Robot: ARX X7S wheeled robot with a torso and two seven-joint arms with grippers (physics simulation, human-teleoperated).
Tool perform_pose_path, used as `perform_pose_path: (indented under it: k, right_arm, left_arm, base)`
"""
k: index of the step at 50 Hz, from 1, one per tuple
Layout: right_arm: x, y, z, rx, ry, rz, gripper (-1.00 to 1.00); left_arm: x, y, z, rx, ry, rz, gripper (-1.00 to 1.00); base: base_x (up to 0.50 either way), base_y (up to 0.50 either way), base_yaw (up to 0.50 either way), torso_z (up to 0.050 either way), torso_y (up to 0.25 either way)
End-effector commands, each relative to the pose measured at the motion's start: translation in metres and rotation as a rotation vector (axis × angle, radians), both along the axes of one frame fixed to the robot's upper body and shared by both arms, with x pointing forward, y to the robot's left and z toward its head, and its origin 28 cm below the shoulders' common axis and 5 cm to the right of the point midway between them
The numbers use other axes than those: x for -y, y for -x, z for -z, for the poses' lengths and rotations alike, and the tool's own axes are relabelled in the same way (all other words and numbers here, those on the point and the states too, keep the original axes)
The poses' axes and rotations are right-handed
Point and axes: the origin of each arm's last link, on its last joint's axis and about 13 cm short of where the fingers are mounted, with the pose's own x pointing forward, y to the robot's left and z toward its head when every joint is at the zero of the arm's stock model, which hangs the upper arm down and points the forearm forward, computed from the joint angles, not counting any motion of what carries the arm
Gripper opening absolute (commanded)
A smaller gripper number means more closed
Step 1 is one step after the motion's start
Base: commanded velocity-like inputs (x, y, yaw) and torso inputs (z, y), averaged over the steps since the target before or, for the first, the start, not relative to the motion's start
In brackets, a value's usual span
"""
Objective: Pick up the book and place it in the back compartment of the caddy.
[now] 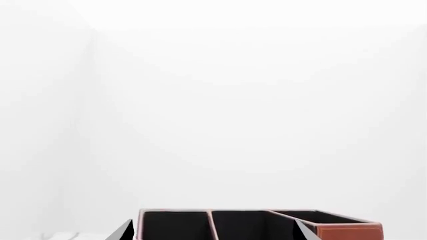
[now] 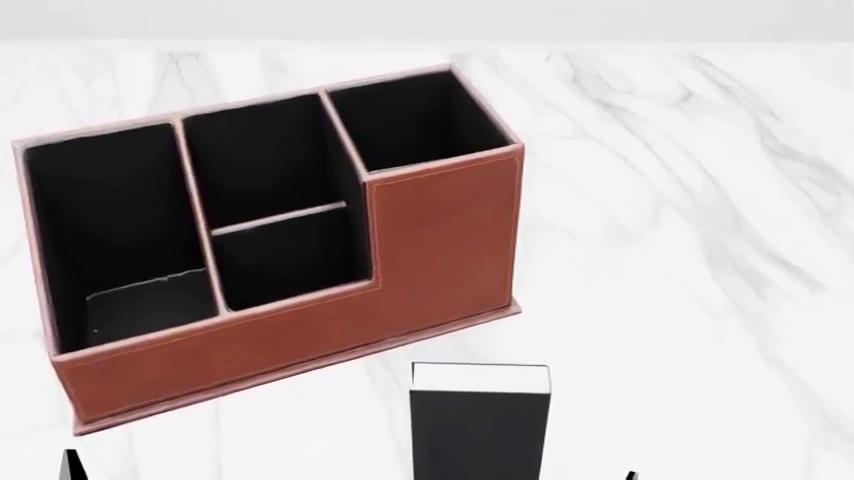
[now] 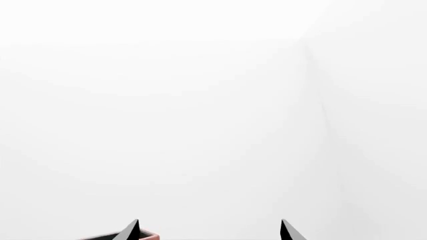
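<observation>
Head view: red-brown leather caddy [image 2: 400, 255] with black lining and pale pink rim, standing on a white marbled tabletop [image 2: 694, 250], toward the left half of the surface and turned slightly askew to its edges. Four cells visible: a long full-depth cell at the left, a middle column split by a divider into two smaller cells, and a taller square cell at the right far corner. Back compartment [image 2: 260, 150] of the middle column open, showing only black lining. Book [image 2: 478, 420], black-covered with white page edges on top, upright on the tabletop near its front edge, just in front of the caddy's right end and apart from it.

Left gripper [image 1: 210, 232]: two dark fingertips [image 1: 123, 231] set well apart, nothing between them, the caddy's rim lying beyond. Right gripper [image 3: 210, 231]: fingertips [image 3: 132, 230] likewise spread wide and holding nothing, with one caddy corner beside one tip. Both grippers low at the front edge in the head view, as small dark tips only.
</observation>
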Motion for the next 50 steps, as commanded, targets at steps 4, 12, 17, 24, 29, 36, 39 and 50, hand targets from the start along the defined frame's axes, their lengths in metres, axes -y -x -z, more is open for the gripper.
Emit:
perform_pose_path:
  k: [4,12,17,24,29,36,39,50]
  right_arm:
    - [-0.0002,-0.0006,0.0004,-0.002,0.003,-0.001,1.0]
    - [0.0,-0.001,0.0006,-0.001,0.004,0.0,1.0]
    - [-0.0003,-0.0006,0.0004,-0.001,0.005,0.0,1.0]
    - [-0.0003,-0.0004,0.0003,0.0,0.005,-0.002,1.0]
    - [-0.0004,-0.0003,0.0003,0.0,0.006,-0.002,1.0]
    - [-0.0005,-0.0004,0.0006,0.0,0.007,-0.003,1.0]
    - [-0.0007,-0.0004,0.0009,-0.001,0.009,-0.004,1.0]
    - [-0.0005,-0.0007,0.0011,-0.001,0.009,-0.004,1.0]
  left_arm:
    - [0.0001,-0.0001,0.0001,-0.001,0.0,0.0,1.0]
    - [0.0006,0.0002,0.0004,0.0,-0.003,0.003,1.0]
    - [0.0003,0.0004,-0.0001,0.0,-0.002,0.002,1.0]
    - [0.0002,0.0003,-0.0001,0.001,-0.001,0.002,1.0]
    - [0.0003,0.0005,0.0001,0.001,-0.002,0.004,1.0]
    - [0.0002,0.0009,-0.0002,0.001,-0.002,0.005,1.0]
    - [0.0001,0.001,-0.0001,0.001,-0.001,0.006,1.0]
    - [0.0003,0.0011,-0.0005,0.0,-0.001,0.008,1.0]
  base:
    - [0.08,0.0,0.0,0.0,0.0]
    - [0.08,0.0,0.0,0.0,0.0]
    - [0.08,0.0,0.0,0.0,0.0]
    - [0.08,0.0,0.0,0.0,0.0]
    - [0.08,0.0,0.0,0.0,0.0]
    - [0.08,0.0,0.0,0.0,0.0]
    - [0.08,0.0,0.0,0.0,0.0]
    - [0.08,0.0,0.0,0.0,0.0]
